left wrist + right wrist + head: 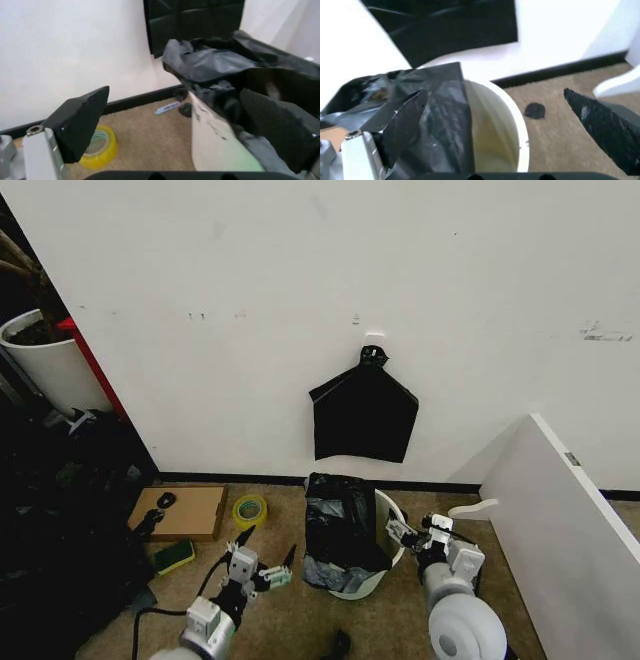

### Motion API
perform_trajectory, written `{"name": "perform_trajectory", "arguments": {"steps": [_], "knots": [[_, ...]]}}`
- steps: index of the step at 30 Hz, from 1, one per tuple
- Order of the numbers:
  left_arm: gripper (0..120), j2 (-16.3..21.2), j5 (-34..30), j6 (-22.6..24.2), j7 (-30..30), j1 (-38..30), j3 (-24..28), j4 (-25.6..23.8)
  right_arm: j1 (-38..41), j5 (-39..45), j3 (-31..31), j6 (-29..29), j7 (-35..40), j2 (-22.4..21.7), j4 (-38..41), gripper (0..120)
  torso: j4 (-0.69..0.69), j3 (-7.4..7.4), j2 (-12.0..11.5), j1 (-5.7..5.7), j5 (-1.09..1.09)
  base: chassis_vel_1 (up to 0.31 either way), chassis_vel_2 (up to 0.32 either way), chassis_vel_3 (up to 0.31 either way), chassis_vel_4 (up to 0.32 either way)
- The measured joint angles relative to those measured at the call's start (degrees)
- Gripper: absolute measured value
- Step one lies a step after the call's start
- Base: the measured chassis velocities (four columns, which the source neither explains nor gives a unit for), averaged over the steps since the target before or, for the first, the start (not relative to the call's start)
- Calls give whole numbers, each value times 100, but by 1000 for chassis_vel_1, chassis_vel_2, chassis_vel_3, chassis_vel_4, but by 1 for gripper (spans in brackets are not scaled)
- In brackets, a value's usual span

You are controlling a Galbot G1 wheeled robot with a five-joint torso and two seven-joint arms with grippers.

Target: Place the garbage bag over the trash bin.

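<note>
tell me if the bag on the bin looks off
Yes: the garbage bag is bunched over the trash bin's left half only, leaving the right rim bare. Both hands, left and right, are open beside it.

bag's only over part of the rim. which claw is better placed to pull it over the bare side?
Probably right. The right claw is open beside the trash bin's uncovered rim. The garbage bag already drapes the side facing the left claw, which is open and clear of it.

Tan carpet floor (290,620) carries the bin (388,520) by the wall. Left of it lie tape (249,509), cardboard (185,511) and a sponge (174,556).
</note>
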Motion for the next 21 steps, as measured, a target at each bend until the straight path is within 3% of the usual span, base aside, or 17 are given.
{"name": "perform_trajectory", "arguments": {"steps": [9, 21], "knots": [[100, -50, -176, 40, 3, -902, 144, 520, -228, -366, 8, 118, -144, 64, 130, 100, -4, 0, 0, 0, -1, 0, 0, 0, 0], [100, 172, -403, 48, 605, -1119, 550, 727, -116, -422, -42, 88, -108, 118, 11, 100, -2, 0, 0, 0, 0, 0, 0, 0, 0]]}}
